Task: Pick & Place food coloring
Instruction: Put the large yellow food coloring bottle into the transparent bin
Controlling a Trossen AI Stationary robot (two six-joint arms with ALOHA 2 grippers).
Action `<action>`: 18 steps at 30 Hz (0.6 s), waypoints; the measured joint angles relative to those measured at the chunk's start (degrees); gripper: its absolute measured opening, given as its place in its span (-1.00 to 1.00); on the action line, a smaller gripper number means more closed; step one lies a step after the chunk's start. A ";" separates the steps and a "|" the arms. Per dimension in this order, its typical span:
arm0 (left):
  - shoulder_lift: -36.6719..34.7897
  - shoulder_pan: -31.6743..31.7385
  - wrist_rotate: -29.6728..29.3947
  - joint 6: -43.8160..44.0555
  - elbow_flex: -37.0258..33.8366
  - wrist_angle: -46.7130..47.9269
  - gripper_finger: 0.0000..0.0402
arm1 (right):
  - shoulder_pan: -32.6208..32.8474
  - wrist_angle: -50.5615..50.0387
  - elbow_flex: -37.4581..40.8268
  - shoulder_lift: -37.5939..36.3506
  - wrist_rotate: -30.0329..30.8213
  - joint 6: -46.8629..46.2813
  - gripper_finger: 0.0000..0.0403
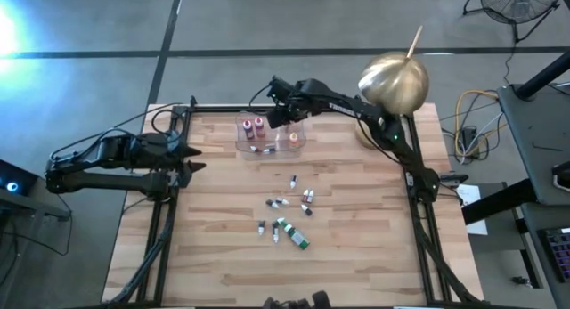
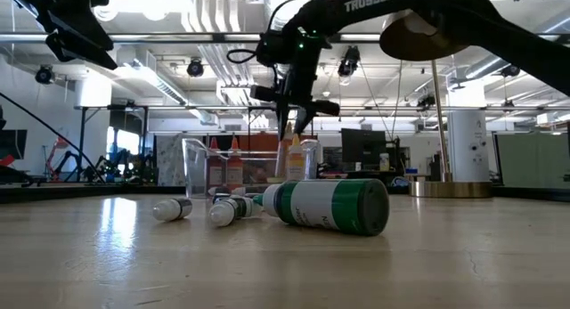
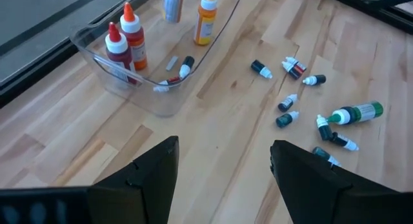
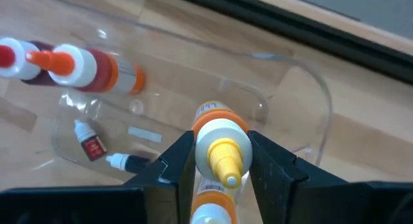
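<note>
**Right gripper over the tray, orange bottle between its fingers**

The orange bottle (image 4: 216, 153), with a white collar and yellow tip, stands upright inside the clear plastic tray (image 1: 242, 147) in the upper middle of the high view. The right gripper (image 4: 218, 161) is at it from above: in the right wrist view its two dark fingers (image 4: 173, 161) sit close against the bottle's collar on either side, pinching it or very nearly so; the pictures do not settle whether they actually press it. In the low view the same gripper (image 2: 294, 122) hangs just over the tray's contents.

Also in the tray are two upright red bottles (image 1: 253, 126) side by side at its left end, and a few tiny dropper bottles (image 3: 174, 74) lying flat on its floor.

The loose food coloring (image 1: 287, 202) is scattered on the wooden table (image 1: 356, 256) below the tray, around the centre of the high view: small bottles with white caps, dark and green, lying on their sides. A larger green-and-white bottle (image 1: 297, 238) lies at the lower end of that scatter; it fills the middle of the low view (image 2: 329, 205).

The left gripper (image 1: 189, 158) waits at the left edge of the table, away from all the bottles, its fingers partly open with nothing between them.
</note>
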State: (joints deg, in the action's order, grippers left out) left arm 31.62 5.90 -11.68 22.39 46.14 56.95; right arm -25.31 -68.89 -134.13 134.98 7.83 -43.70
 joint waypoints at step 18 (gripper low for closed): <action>0.00 0.02 -0.33 -1.20 -1.50 -0.01 0.09 | 0.03 -2.97 -0.45 1.70 -0.12 0.17 -0.21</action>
State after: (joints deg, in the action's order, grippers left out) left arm 31.62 5.91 -12.01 21.19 44.64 56.95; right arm -25.28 -71.86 -134.58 136.67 7.71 -43.53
